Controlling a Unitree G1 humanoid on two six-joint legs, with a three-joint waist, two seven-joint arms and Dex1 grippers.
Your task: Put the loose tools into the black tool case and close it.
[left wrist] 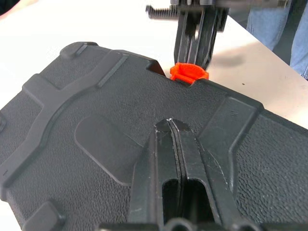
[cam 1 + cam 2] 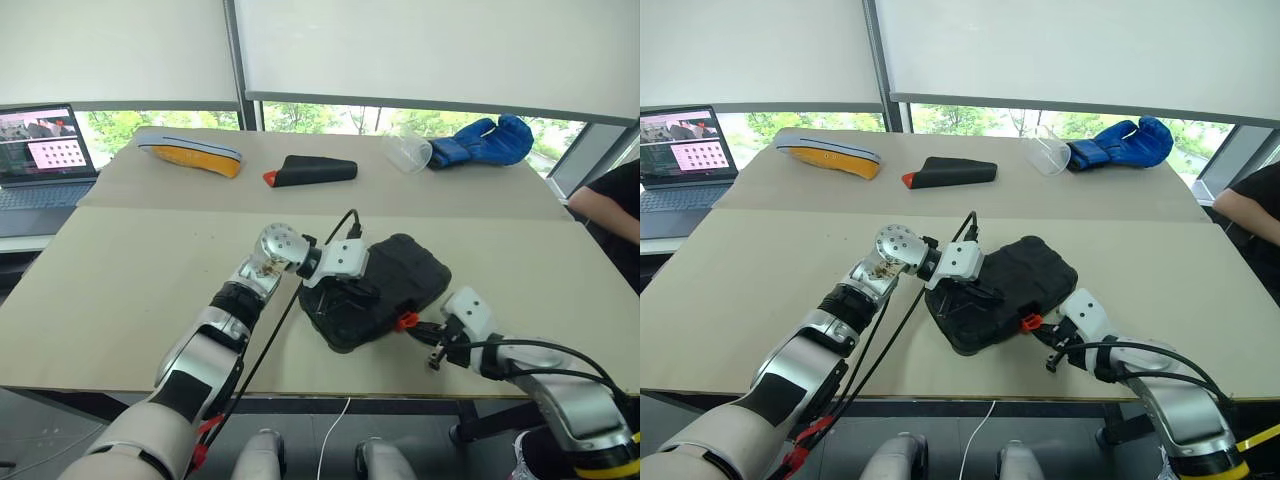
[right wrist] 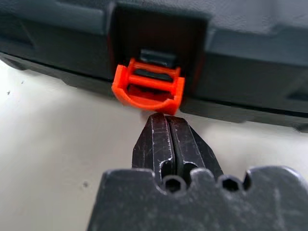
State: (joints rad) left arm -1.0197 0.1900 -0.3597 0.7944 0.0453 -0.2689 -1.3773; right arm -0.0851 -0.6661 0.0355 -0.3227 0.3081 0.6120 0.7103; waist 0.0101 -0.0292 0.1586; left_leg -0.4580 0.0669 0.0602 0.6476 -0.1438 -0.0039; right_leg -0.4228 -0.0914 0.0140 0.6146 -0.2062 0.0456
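The black tool case (image 2: 405, 272) lies with its lid on top near the table's front edge, textured shell facing up. The lid hides the loose tools. My left gripper (image 1: 172, 124) is shut, its tips resting on the top of the lid (image 1: 110, 110). The orange latch (image 3: 148, 89) hangs from the case's front edge and looks unfastened. My right gripper (image 3: 166, 118) is shut, its tips just below the latch, nearly touching it. In the head view the right gripper (image 2: 420, 330) sits beside the latch (image 2: 405, 321).
A black wedge pouch with an orange tip (image 2: 315, 171), an orange and grey object (image 2: 190, 155), a clear cup (image 2: 408, 152) and a blue boxing glove (image 2: 485, 142) lie at the back. A laptop (image 2: 40, 155) stands far left. A person's arm (image 2: 610, 205) shows at the right edge.
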